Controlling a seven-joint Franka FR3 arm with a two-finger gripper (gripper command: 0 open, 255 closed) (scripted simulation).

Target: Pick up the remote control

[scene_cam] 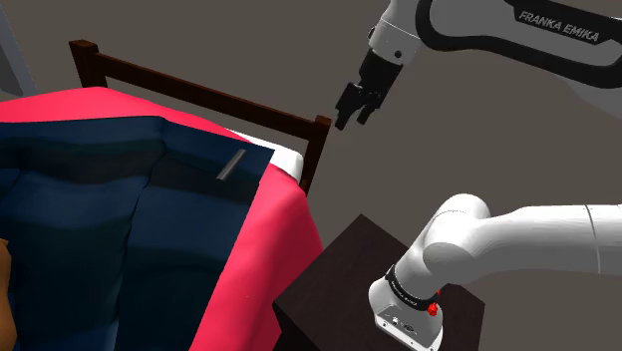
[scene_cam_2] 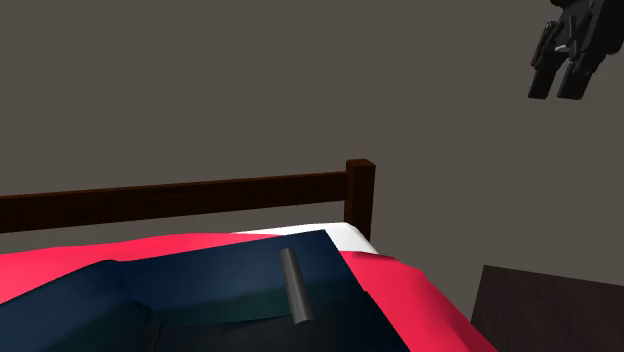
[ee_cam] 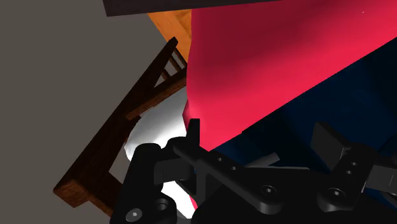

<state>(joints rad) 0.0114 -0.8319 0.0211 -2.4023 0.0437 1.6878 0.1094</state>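
On navy blanket [scene_cam: 100,209], grey remote control [scene_cam: 231,166], pincer [scene_cam: 351,118] parted, well away.

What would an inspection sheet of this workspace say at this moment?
Surface: bed with a red cover and a navy blanket over it.
Job's things: grey remote control lying flat on the navy blanket near its corner, untouched.
Clutter: white bedding at the bed's corner.
Grippers: gripper open, in the air beyond the bed rail, apart from the remote control.
Cables: nothing seen.
Surroundings: dark wooden bed rail; dark stand; plain grey backdrop.
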